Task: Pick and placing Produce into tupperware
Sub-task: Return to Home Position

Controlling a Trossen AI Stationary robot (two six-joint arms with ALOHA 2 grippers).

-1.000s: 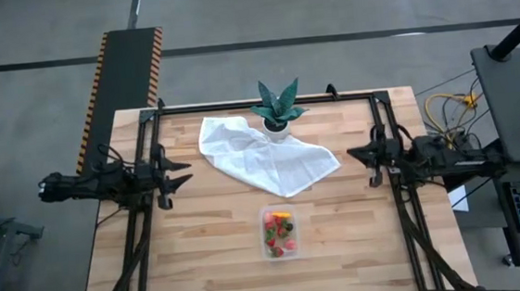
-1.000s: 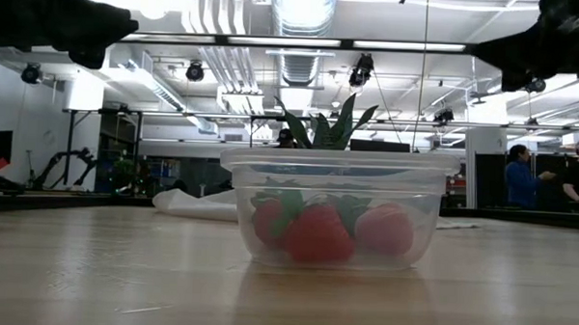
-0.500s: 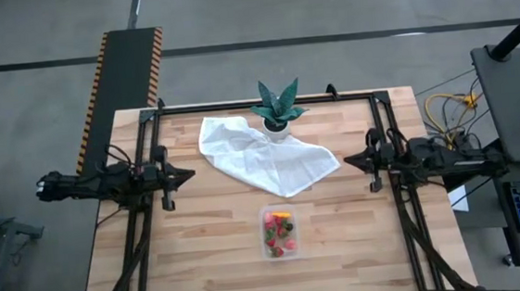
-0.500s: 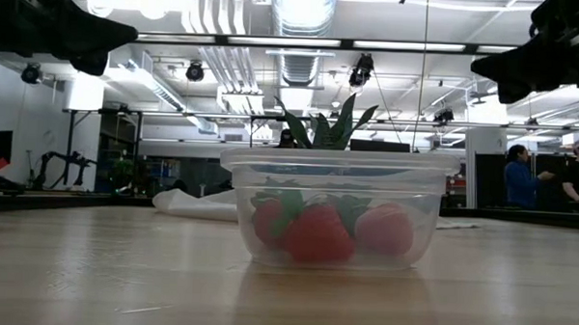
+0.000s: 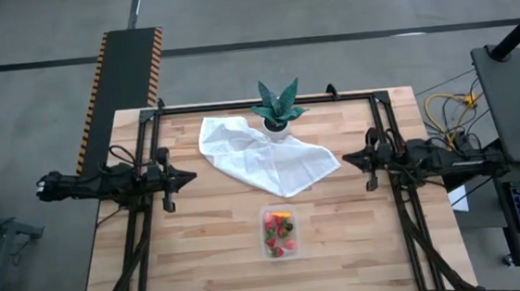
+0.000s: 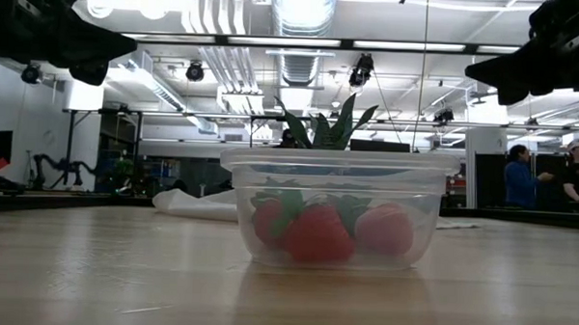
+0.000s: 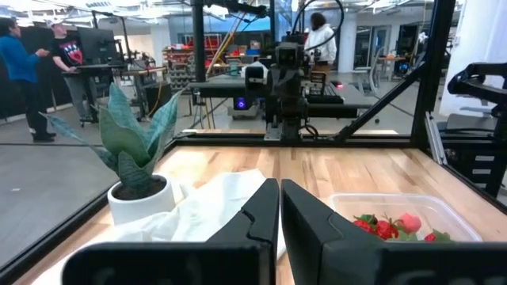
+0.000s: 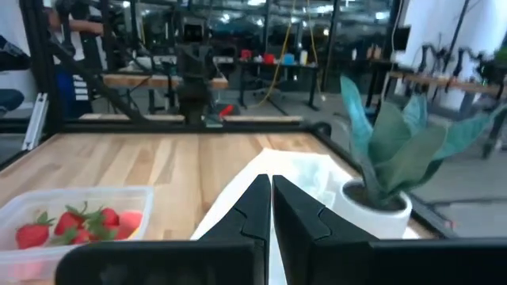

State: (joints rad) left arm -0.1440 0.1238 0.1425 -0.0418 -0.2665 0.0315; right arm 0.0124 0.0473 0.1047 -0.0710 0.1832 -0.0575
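Observation:
The clear tupperware (image 5: 280, 233) stands on the wooden table near its front edge, a little right of the middle. The Produce (image 6: 318, 231) lies inside it: red strawberry-like pieces, a pink one and an orange-yellow sliver (image 5: 284, 216). My left gripper (image 5: 189, 178) hangs shut above the table's left side, pointing toward the right. My right gripper (image 5: 346, 160) hangs shut above the right side, pointing left. Both are empty and well clear of the tupperware (image 7: 404, 218) (image 8: 67, 218).
A white cloth (image 5: 263, 158) lies spread across the far middle of the table. A potted green spiky plant (image 5: 279, 113) stands at the far edge, its pot on the cloth's corner. People stand in the room beyond the table (image 6: 517, 180).
My left gripper has shut its fingers, with nothing between them, while staying above the table's left side. My right gripper has drawn slightly toward the table's middle. The tupperware and the Produce have stayed still.

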